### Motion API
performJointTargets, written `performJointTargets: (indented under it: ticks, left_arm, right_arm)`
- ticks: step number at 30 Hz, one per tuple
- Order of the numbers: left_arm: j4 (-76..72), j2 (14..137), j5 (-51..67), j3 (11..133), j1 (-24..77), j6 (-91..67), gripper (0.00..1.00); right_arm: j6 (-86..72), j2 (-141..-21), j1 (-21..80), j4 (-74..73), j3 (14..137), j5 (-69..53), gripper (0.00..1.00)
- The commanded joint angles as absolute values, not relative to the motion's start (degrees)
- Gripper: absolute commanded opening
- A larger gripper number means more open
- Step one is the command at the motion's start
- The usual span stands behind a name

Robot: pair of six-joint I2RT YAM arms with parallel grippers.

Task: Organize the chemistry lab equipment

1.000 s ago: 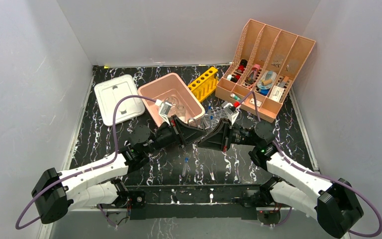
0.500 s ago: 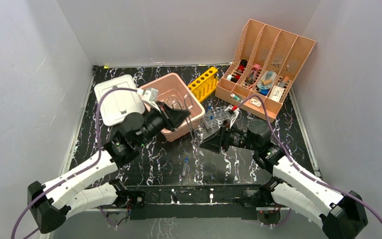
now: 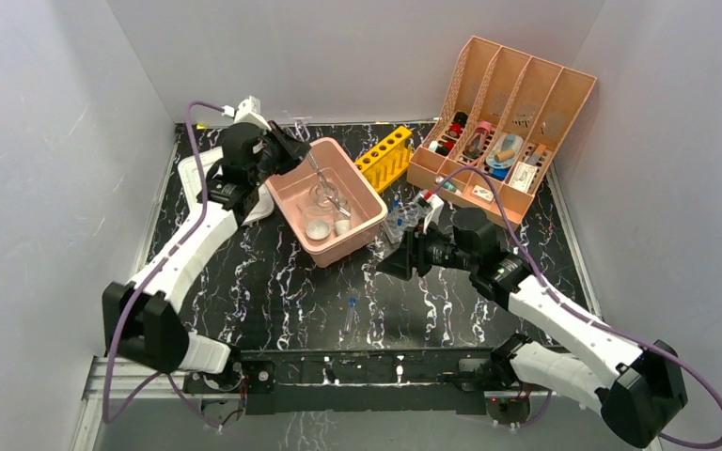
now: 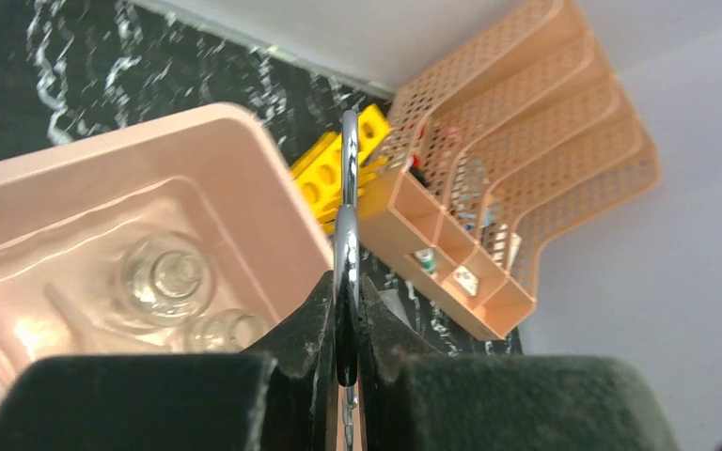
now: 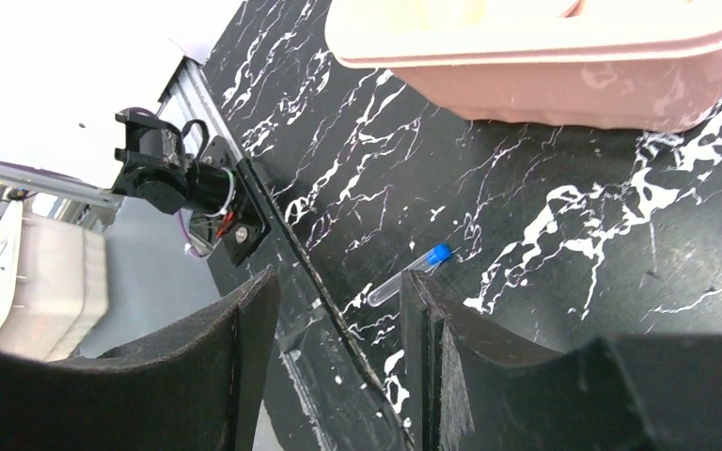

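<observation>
My left gripper [image 3: 293,150] is shut on the thin metal tongs [image 4: 347,202], which show edge-on between its jaws. The tongs [image 3: 324,183] slant down over the back of the pink tub [image 3: 358,175]. Inside the tub lie a clear round flask [image 4: 164,277] and a small glass beaker [image 4: 221,329]; the flask [image 3: 322,195] also shows from above. My right gripper [image 3: 392,261] hovers well above the table in front of the tub, open with nothing between its fingers [image 5: 244,324]. A blue-capped test tube [image 5: 412,272] lies on the table beyond them.
The peach four-slot organizer [image 3: 503,122] stands at the back right, holding small items. A yellow tube rack [image 3: 384,157] lies between it and the tub. A white lid [image 3: 209,183] sits left of the tub, partly under my left arm. The loose test tube [image 3: 350,315] lies near the front edge.
My left arm swung from the table's middle to the back left, carrying the tongs over the tub. My right gripper opened and drew back slightly.
</observation>
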State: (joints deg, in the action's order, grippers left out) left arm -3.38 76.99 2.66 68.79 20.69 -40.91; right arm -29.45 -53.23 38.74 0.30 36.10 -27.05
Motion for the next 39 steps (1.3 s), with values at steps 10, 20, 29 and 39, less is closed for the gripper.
performJointTargets:
  ticks: [10,20,29,39]
  left_arm:
    - [1.6,85.8,7.9,70.4,14.8,-43.6,0.00]
    - [4.0,90.6,7.3,68.4,14.9,-40.5,0.00]
    - [5.5,93.5,6.2,66.1,14.9,-40.7,0.00]
    - [8.8,99.1,8.6,67.9,14.9,-42.7,0.00]
  right_arm:
    - [-25.2,-57.3,37.8,1.5,39.1,-28.0,0.60]
    - [-25.3,-57.8,37.3,2.5,37.4,-28.6,0.59]
    - [-24.8,-58.4,36.8,2.2,37.4,-29.1,0.59]
    - [-25.0,-57.5,36.6,1.8,36.7,-28.8,0.59]
